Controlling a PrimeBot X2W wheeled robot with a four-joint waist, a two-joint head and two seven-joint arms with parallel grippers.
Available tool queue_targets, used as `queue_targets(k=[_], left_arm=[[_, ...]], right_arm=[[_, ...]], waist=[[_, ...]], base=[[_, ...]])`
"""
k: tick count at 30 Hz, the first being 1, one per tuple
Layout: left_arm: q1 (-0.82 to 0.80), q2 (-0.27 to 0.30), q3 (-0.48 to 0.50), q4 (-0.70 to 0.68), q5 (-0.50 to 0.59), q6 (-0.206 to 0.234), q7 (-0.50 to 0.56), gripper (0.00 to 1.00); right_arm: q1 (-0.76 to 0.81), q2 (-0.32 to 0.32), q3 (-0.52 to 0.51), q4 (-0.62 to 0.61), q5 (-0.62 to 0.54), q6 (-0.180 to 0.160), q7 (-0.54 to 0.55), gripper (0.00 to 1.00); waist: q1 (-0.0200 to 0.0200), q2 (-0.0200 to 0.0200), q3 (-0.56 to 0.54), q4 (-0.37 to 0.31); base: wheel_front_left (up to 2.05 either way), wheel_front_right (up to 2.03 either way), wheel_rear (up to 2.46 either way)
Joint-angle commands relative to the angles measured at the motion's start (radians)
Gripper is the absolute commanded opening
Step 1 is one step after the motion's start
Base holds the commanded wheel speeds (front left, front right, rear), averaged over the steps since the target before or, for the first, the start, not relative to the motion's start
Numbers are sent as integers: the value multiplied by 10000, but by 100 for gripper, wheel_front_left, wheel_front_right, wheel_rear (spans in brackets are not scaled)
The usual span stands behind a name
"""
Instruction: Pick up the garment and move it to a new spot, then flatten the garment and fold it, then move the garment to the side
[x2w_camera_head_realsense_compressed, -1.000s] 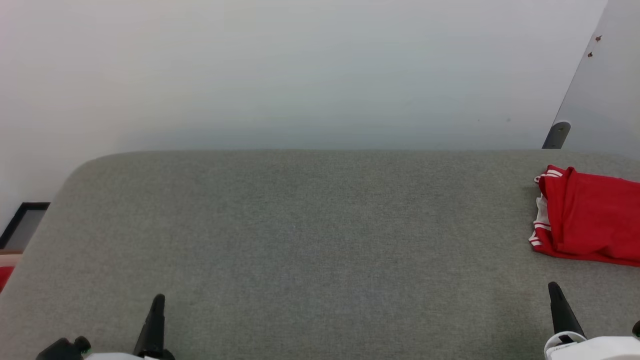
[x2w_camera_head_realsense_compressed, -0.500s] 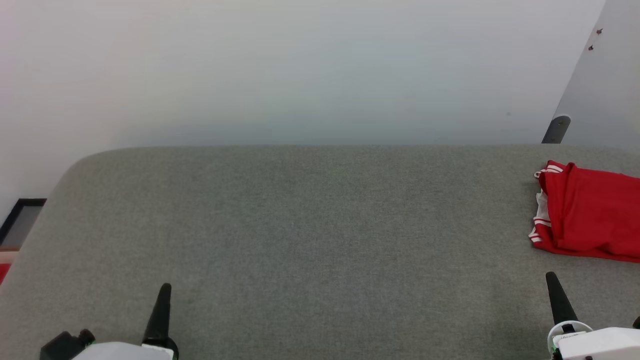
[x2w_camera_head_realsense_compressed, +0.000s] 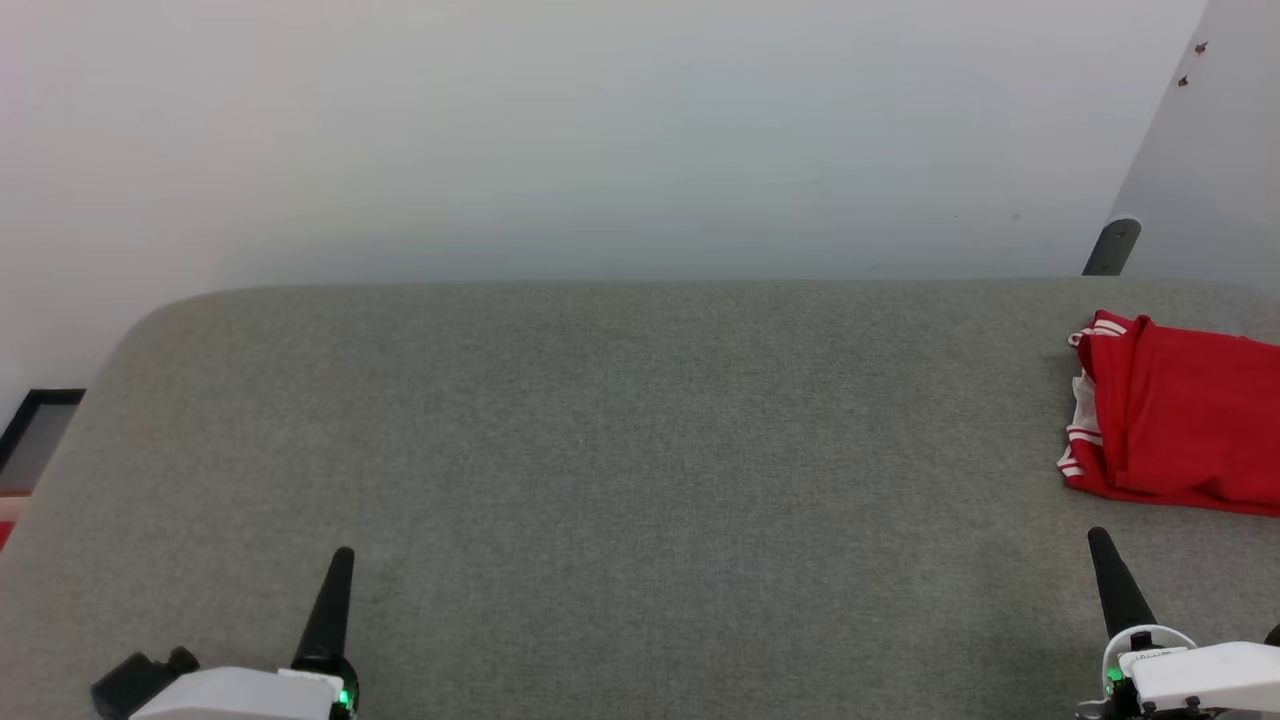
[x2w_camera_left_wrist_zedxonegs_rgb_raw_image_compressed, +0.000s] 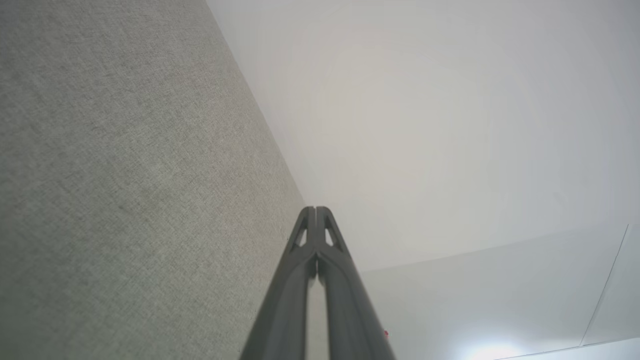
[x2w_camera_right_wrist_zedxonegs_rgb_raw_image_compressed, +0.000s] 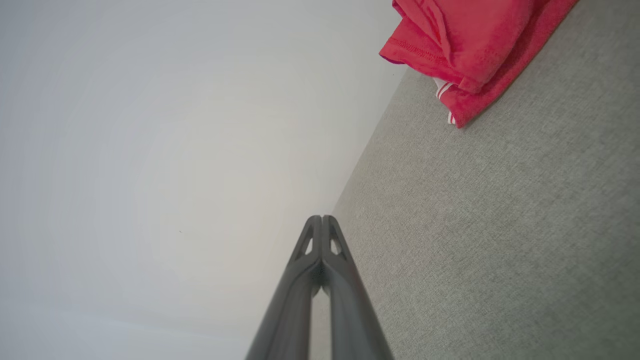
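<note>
Grey fabric worktop (x2w_camera_head_realsense_compressed: 620, 450): folded red jersey with striped trim (x2w_camera_head_realsense_compressed: 1180, 420) sits at its right edge, left gripper (x2w_camera_head_realsense_compressed: 340, 565) and right gripper (x2w_camera_head_realsense_compressed: 1102, 548) pinched together, empty, so back your right one off without snagging it.

The left gripper (x2w_camera_head_realsense_compressed: 341, 558), made of two long dark tapered fingers, is seen at the lower left of the head view. It is pointed up and tilted slightly right, with its fingers pressed together and nothing held. The right gripper (x2w_camera_head_realsense_compressed: 1099, 540), of the same build, is held at the lower right, tilted slightly left, likewise closed and empty. A white wrist housing (x2w_camera_head_realsense_compressed: 235, 695) is seen behind the left gripper.
</note>
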Motion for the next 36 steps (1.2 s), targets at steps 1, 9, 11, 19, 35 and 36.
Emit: queue_targets(k=[1,9,11,19,35,36], left_arm=[[-240,-13,51,-45,-258,-24,69,0],[-385,-139,100,-5,-853,-25,248,0],[-426,-174,110,6,-1002,-26,303,0],[-552,-269,149,35,-1485,-27,443,0],[-804,-491,226,100,-2490,-32,738,0],[-814,-504,231,107,-2560,-32,763,0]], right_arm=[[-200,8,21,-78,326,0,69,0],[-299,24,22,-77,1052,-1,243,0],[-321,29,23,-77,1223,-1,277,0],[-419,42,25,-74,1821,0,414,0],[-573,76,29,-67,3067,-1,679,0],[-581,78,27,-67,3148,-1,706,0]], waist=[[0,0,21,-7],[0,0,103,-32],[0,0,123,-38],[0,0,195,-59],[0,0,358,-109],[0,0,368,-112]], base=[[0,0,0],[0,0,0],[0,0,0],[0,0,0],[0,0,0],[0,0,0]])
